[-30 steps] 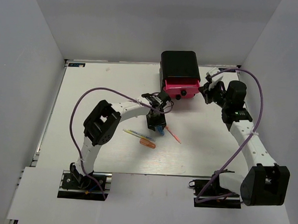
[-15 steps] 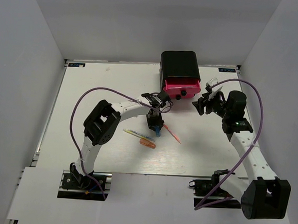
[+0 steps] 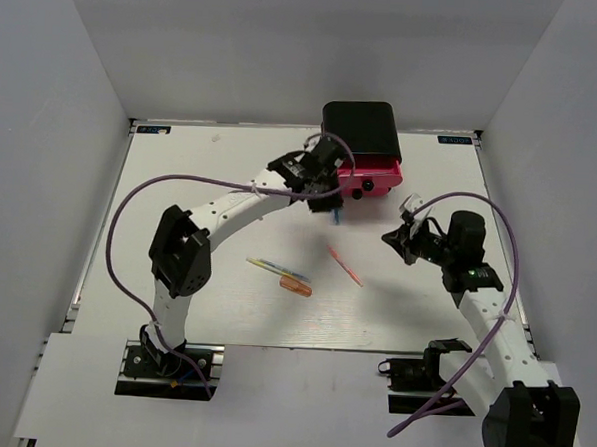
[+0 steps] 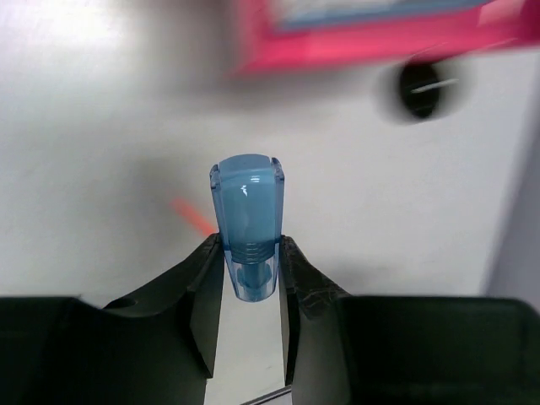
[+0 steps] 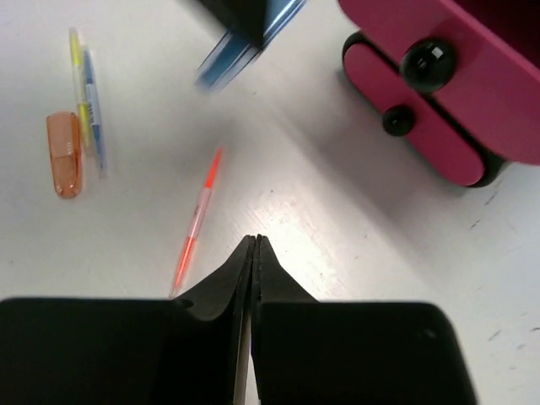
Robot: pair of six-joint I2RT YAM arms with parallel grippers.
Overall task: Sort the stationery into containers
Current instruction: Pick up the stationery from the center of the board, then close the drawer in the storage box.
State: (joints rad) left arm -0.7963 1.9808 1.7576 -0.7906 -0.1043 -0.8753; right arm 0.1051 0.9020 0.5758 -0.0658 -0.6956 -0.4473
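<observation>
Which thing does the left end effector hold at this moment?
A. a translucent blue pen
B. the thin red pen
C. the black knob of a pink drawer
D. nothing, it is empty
A: in the left wrist view, the translucent blue pen is clamped in the left end effector, while the thin red pen lies free on the table.

Counted: one glossy black rounded cabinet (image 3: 361, 127), two flat pink drawers (image 5: 506, 84) in sight, two black round knobs (image 5: 430, 62), one translucent blue capped marker (image 4: 245, 221), one thin red-orange pen (image 3: 345, 267), one slim yellow pen (image 5: 78, 76), one slim blue pen (image 5: 95, 139) and one stubby orange cap (image 5: 64, 156).
</observation>
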